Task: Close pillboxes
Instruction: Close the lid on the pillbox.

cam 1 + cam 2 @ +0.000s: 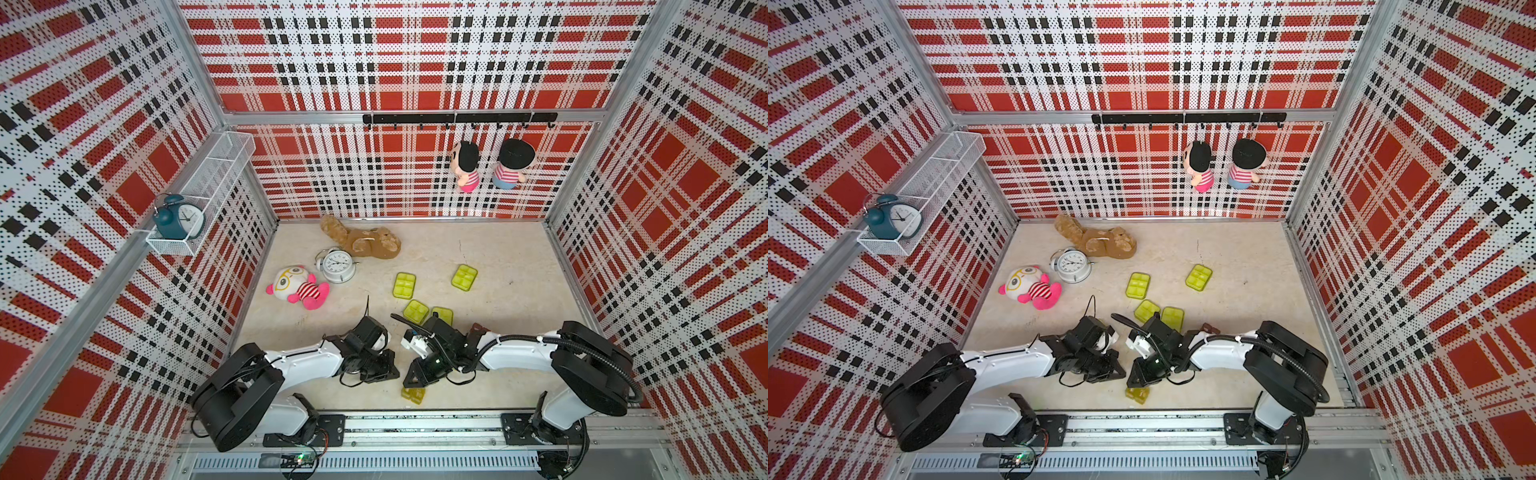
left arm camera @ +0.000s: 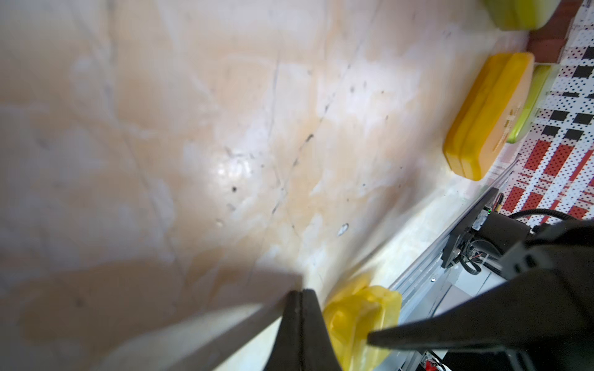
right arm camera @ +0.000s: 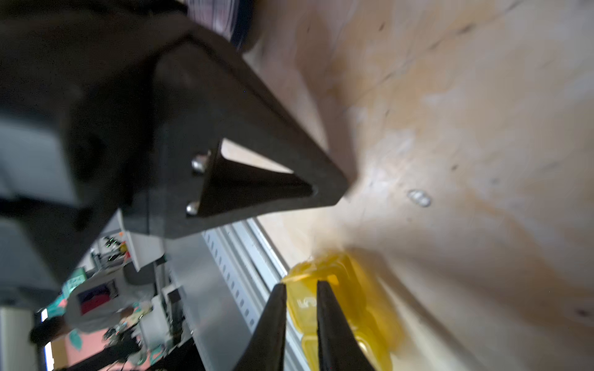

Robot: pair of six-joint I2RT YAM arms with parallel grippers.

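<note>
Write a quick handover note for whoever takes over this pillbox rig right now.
Left gripper: shut, empty, beside the small amber pillbox at the table's front edge.
Right gripper: slightly open, tips over that pillbox, apparently not gripping it.
Done: four lime-green pillboxes mid-table and the orange-yellow pillbox look closed.
To do: amber pillbox, lids unclear from here; brown pillbox, mostly hidden behind the right arm, needs checking.
</note>
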